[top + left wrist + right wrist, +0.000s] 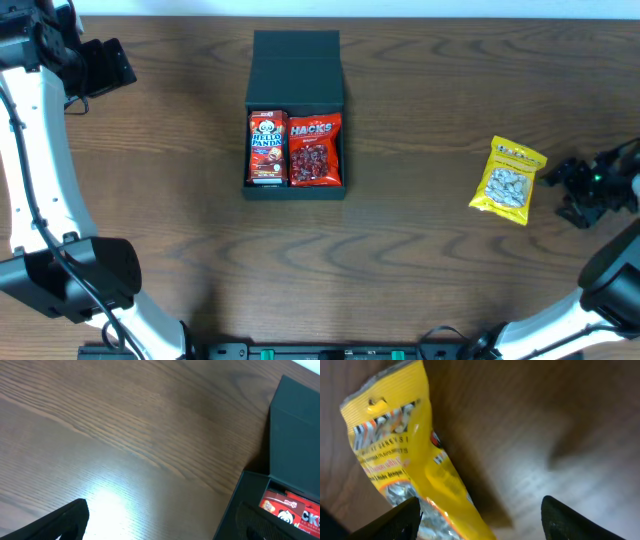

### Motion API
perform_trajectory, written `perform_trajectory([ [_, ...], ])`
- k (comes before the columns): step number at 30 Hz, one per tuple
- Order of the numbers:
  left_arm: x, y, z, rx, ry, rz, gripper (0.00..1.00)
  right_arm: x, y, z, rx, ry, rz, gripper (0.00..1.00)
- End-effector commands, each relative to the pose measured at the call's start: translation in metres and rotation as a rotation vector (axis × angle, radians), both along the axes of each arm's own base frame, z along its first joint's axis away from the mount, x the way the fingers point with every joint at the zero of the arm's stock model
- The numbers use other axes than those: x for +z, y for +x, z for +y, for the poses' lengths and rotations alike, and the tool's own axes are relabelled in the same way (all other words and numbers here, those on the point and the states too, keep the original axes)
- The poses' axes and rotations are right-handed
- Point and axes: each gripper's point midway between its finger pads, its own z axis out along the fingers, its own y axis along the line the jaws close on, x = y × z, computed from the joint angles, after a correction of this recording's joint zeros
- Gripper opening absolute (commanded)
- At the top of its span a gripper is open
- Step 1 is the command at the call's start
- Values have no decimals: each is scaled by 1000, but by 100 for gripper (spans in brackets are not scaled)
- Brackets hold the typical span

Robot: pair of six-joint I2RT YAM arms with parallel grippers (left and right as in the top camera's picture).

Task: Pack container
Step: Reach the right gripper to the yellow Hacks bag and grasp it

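Nearest to the robot, the brown wooden table [420,260] lies bare in front of the container [296,92], with only the white arm links at the near corners.

Well to the right of the container, about level with its front wall, lies a yellow snack packet [508,180]. It has a hanging hole at the top and a picture of pale pieces, perhaps seeds. Its print is too blurred in the wrist view to read. The right gripper [560,192] is just beside the side of this packet that faces away from the container. Its claw is released: the fingers [402,520] stand wide apart and the packet is not pinched, only close to one of them.

The container sits in the middle of the table, lid open. Inside, two red packets lie side by side and fill it. The left one reads "HELLO PANDA" [267,148], with "meiji" on it in the left wrist view. The right one reads "HACKS" [315,150]. Behind them the dark flap lid [296,50] lies folded back.

Far to the left of the container, level with the lid, the left gripper [112,65] hangs over bare wood, its fingers [65,522] spread and grasping nothing.
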Motion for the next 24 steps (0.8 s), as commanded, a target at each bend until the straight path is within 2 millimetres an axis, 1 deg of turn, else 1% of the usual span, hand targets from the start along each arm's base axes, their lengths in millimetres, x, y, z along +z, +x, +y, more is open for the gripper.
perform_trajectory([
  [1,-8,1,1,3,-4,20,95,1,15,13,-11,52,-74,78],
  [4,-8,0,1,2,-7,23,95,-3,27,15,-21,45,-105,78],
  [7,-9,-1,0,2,-9,29,95,-4,43,23,-2,64,-156,77],
  [10,-9,-2,0,2,-9,31,95,-13,54,30,-7,74,-157,74],
  [12,-9,-2,0,2,-10,34,95,-22,59,38,-2,87,-146,64],
  [13,-10,-3,0,2,-11,37,95,-27,61,42,3,94,-141,57],
  [15,-10,-4,0,2,-11,42,95,-35,63,48,6,105,-127,38],
  [16,-10,-4,0,2,-11,42,95,-36,64,50,4,109,-125,31],
  [17,-10,-4,0,2,-11,42,95,-36,65,51,3,110,-124,22],
  [20,-10,-4,0,3,-9,43,95,-32,70,52,9,114,-144,7],
  [22,-10,-4,0,3,-9,43,95,-26,75,52,14,127,-164,2],
  [24,-10,-4,0,3,-9,43,95,-18,81,54,21,144,-188,2],
])
